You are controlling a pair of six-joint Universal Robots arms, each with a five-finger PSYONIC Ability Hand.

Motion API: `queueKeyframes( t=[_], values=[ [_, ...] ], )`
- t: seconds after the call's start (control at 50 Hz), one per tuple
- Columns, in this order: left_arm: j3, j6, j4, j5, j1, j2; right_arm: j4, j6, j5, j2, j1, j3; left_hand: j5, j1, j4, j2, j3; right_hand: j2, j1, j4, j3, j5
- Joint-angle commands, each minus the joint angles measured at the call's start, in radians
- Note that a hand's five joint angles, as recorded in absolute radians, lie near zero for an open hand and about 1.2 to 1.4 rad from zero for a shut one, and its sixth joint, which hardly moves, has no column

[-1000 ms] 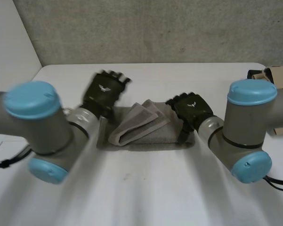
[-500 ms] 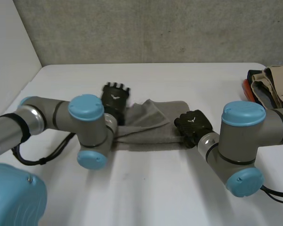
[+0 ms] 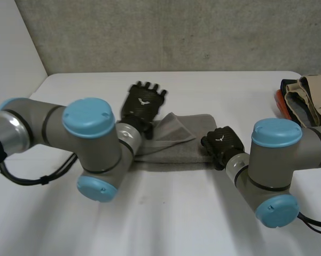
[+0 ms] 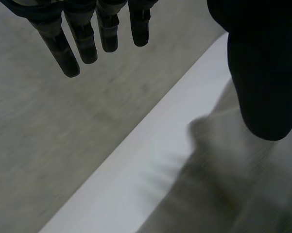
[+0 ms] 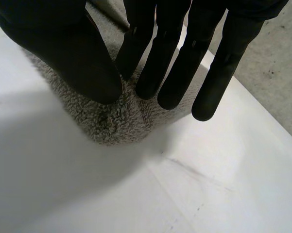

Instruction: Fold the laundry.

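A grey towel (image 3: 173, 148) lies folded into a long strip across the middle of the white table (image 3: 165, 213), with a flap turned over its top. My left hand (image 3: 144, 102) hovers over the towel's left end, and in the left wrist view its fingers (image 4: 82, 39) are straight and spread, holding nothing. My right hand (image 3: 222, 143) sits at the strip's right end. In the right wrist view its thumb (image 5: 73, 53) and fingers pinch the fluffy corner of the towel (image 5: 119, 119) against the table.
A pile of beige and orange clothes (image 3: 307, 101) lies at the table's right edge. A grey wall (image 3: 176, 32) runs behind the table's back edge. Bare table (image 5: 209, 184) lies in front of the towel.
My right hand has closed on the towel's right end. The left hand let the flap down, then rose and moved right over the left end. The towel lies flatter.
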Motion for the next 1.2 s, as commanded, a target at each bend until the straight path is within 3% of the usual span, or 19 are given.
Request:
queueKeyframes(
  t=[0.02, 0.12, 0.16, 0.22, 0.26, 0.34, 0.54, 0.68, 0.78, 0.86, 0.92, 0.94, 1.02, 1.08, 1.1, 1.18, 1.2],
  values=[
    [0.119, -0.055, -0.007, 0.068, -0.025, -0.173, -0.002, -0.004, 0.003, 0.0, 0.0, 0.013, -0.015, 0.01, 0.001, -0.002, -0.012, 0.214, 0.293, 0.2, 0.21, 0.224],
    [0.254, -0.051, -0.007, 0.022, -0.015, -0.284, -0.004, -0.016, 0.008, -0.001, -0.003, 0.016, 0.014, 0.039, 0.031, 0.027, 0.018, 0.214, 0.293, 0.2, 0.21, 0.224],
    [0.29, -0.048, -0.005, -0.026, 0.002, -0.301, -0.002, -0.025, 0.011, -0.001, -0.008, 0.019, 0.014, 0.039, 0.031, 0.027, 0.018, 0.214, 0.293, 0.2, 0.21, 0.224],
    [0.314, -0.017, -0.005, -0.133, 0.089, -0.305, 0.001, -0.034, 0.015, -0.008, -0.014, 0.025, 0.04, 0.066, 0.057, 0.054, 0.044, 0.214, 0.293, 0.2, 0.21, 0.224],
    [0.308, 0.044, -0.007, -0.207, 0.148, -0.305, 0.002, -0.043, 0.015, -0.023, -0.017, 0.033, 0.04, 0.066, 0.057, 0.054, 0.044, 0.214, 0.293, 0.2, 0.21, 0.224],
    [0.267, 0.145, -0.008, -0.265, 0.162, -0.284, 0.005, -0.059, 0.015, -0.052, -0.018, 0.047, 0.032, 0.057, 0.048, 0.045, 0.035, 0.214, 0.293, 0.2, 0.21, 0.224],
    [-0.075, 0.163, -0.007, -0.248, 0.16, 0.018, 0.056, -0.16, 0.021, -0.133, -0.022, 0.107, -0.036, -0.01, -0.019, -0.023, -0.032, 0.214, 0.293, 0.2, 0.21, 0.224],
    [-0.265, 0.091, 0.002, -0.155, 0.168, 0.207, 0.123, -0.339, 0.129, -0.21, -0.115, 0.134, -0.039, -0.013, -0.022, -0.026, -0.035, 0.214, 0.293, 0.2, 0.21, 0.224],
    [-0.316, 0.052, 0.004, -0.133, 0.179, 0.27, 0.079, -0.419, 0.129, -0.218, -0.112, 0.091, -0.039, -0.013, -0.022, -0.026, -0.035, 0.214, 0.293, 0.2, 0.21, 0.224],
    [-0.322, 0.043, 0.005, -0.132, 0.182, 0.285, -0.021, -0.438, 0.074, -0.215, -0.013, 0.047, -0.039, -0.013, -0.022, -0.026, -0.035, 0.214, 0.293, 0.2, 0.21, 0.224],
    [-0.319, 0.04, 0.007, -0.132, 0.183, 0.285, -0.109, -0.436, -0.038, -0.195, 0.119, 0.036, -0.039, -0.013, -0.022, -0.026, -0.035, 0.214, 0.293, 0.2, 0.21, 0.224],
    [-0.318, 0.04, 0.007, -0.132, 0.183, 0.284, -0.157, -0.438, -0.119, -0.166, 0.173, 0.047, -0.039, -0.013, -0.022, -0.026, -0.035, 0.214, 0.293, 0.2, 0.21, 0.224],
    [-0.314, 0.038, 0.007, -0.133, 0.183, 0.282, -0.219, -0.448, -0.289, -0.068, 0.28, 0.065, -0.039, -0.013, -0.022, -0.026, -0.035, 0.214, 0.293, 0.2, 0.21, 0.224],
    [-0.311, 0.031, 0.008, -0.133, 0.179, 0.282, -0.22, -0.461, -0.328, -0.026, 0.304, 0.064, -0.039, -0.013, -0.022, -0.026, -0.035, 0.214, 0.293, 0.2, 0.21, 0.224],
    [-0.31, 0.025, 0.008, -0.133, 0.176, 0.281, -0.222, -0.47, -0.324, -0.015, 0.305, 0.067, -0.039, -0.013, -0.022, -0.026, -0.035, 0.174, 0.253, 0.16, 0.17, 0.184],
    [-0.293, 0.0, 0.008, -0.133, 0.165, 0.281, -0.229, -0.441, -0.272, -0.029, 0.305, 0.065, -0.039, -0.013, -0.022, -0.026, -0.035, -1.008, -0.929, -1.022, -1.012, -0.998],
    [-0.288, -0.008, 0.008, -0.132, 0.162, 0.281, -0.234, -0.423, -0.258, -0.035, 0.305, 0.067, -0.039, -0.013, -0.022, -0.026, -0.035, -1.008, -0.929, -1.022, -1.012, -0.998]
  ],
)
